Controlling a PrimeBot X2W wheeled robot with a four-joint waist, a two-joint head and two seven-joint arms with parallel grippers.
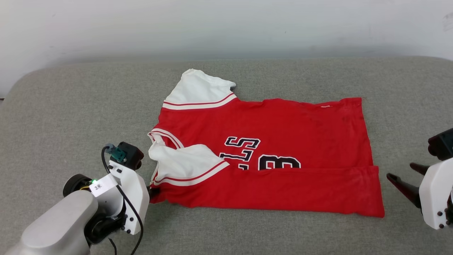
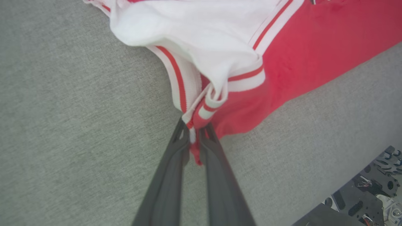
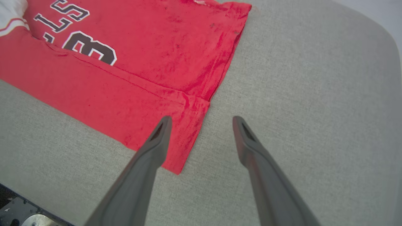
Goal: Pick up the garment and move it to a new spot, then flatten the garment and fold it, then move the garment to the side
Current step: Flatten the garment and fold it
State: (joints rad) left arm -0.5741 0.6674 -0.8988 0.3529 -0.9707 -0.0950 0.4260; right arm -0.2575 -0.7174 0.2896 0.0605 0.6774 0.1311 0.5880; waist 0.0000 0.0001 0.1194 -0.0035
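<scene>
**A:** Where does the garment (image 1: pixel 283 141) lie?

**B:** Mid-frame in the head view, on the grey fabric cushion (image 1: pixel 70 106). Its long axis runs left to right, with collar and white sleeves at the left and the hem at the right. The lower edge is already folded up over the lettering.

**A:** And the grippers?

**B:** The left gripper (image 1: pixel 153 193) is pressed together on the striped trim at the garment's lower-left corner. The right gripper (image 1: pixel 401 171) is spread, holding nothing, just beside the hem's lower-right corner. In the right wrist view one finger overlaps that corner.

**A:** So the next fold?

**B:** Lengthwise, I judge, since each arm sits at its own end. Behind the cushion is a pale bare wall (image 1: pixel 226 24).
</scene>
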